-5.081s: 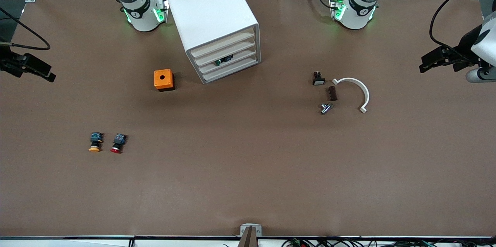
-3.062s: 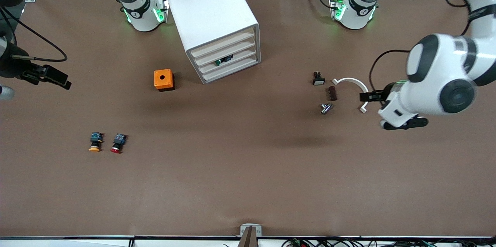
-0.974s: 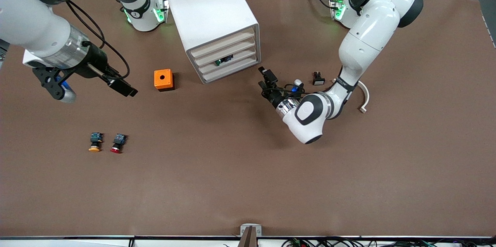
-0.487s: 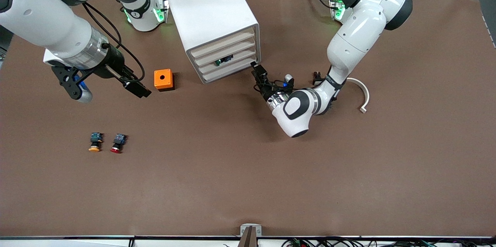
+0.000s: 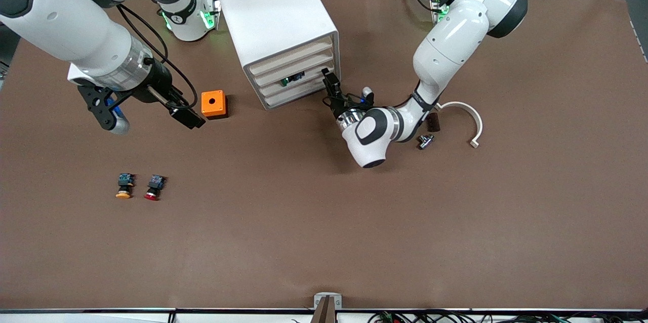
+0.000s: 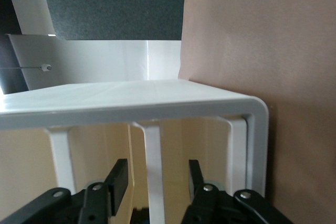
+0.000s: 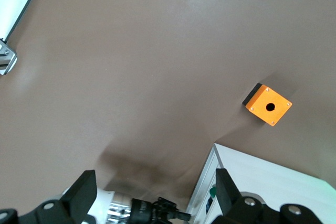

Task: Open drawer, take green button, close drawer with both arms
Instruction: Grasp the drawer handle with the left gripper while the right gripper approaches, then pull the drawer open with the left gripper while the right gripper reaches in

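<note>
**Left claw has reached the drawer cabinet; drawer still shut**

Your left claw [image 5: 330, 81] has come in over the last second from the open desk [image 5: 324, 232] to the corner of the white drawer cabinet [image 5: 276, 19] at the left arm's end; it now sits right at the stacked drawer fronts. Its fingers [image 6: 119, 178] have narrowed from fully spread to about half width; in the left wrist view they straddle one white front edge [image 6: 153, 166] with a gap on each side, so you are pinching nothing yet. The drawer [image 5: 293, 79] holding the green-capped button [image 5: 286, 81] looks unopened, and the button lies inside it, visible through the slot.

Your right claw [image 5: 187, 117] has moved closer too; it now hovers high over the table, spread wide and empty, with the cabinet's edge showing ahead in the right wrist view.

This likely means the approach is over and the pull comes next; you should check the left fingers are on the right drawer's lip before closing. The yellow-capped button [image 5: 123, 186] and red-capped button [image 5: 154, 187] lie untouched, nearer the front camera.
</note>
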Robot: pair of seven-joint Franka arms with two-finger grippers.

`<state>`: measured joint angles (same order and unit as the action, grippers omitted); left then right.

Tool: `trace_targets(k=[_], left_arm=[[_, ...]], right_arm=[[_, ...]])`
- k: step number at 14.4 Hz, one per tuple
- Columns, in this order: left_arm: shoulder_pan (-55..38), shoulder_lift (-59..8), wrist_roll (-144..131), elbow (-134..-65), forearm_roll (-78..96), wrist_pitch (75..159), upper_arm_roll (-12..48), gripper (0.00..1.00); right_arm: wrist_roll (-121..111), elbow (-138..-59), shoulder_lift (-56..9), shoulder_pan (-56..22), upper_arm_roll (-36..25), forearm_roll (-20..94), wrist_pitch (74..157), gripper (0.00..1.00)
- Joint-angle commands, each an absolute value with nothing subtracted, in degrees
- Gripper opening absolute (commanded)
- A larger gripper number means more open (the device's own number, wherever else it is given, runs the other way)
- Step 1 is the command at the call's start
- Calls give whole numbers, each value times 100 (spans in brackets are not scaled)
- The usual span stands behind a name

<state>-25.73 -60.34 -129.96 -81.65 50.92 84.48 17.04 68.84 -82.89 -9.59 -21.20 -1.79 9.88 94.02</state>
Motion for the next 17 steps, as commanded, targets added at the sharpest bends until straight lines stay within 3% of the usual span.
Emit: trace_targets(k=[1, 8, 11, 17], left_arm=[[-2733, -6064, -13061, -8279, 5203, 8394, 1731, 49], [-2830, -6073, -12990, -8279, 5203, 8385, 1767, 18], [-2813, -6064, -12990, -8271, 5203, 8394, 1767, 10], [-2672, -6056, -12771, -8253, 5212, 8429, 1758, 9]], right_arm=[[7302, -8042, -1134, -2180, -220, 1203, 9360, 100], [7971, -7928, -1292, -2513, -220, 1204, 9413, 100], [8234, -7928, -1318, -2645, -220, 1204, 9518, 100], [8911, -7989, -1389, -3110, -229, 1134, 9896, 100]])
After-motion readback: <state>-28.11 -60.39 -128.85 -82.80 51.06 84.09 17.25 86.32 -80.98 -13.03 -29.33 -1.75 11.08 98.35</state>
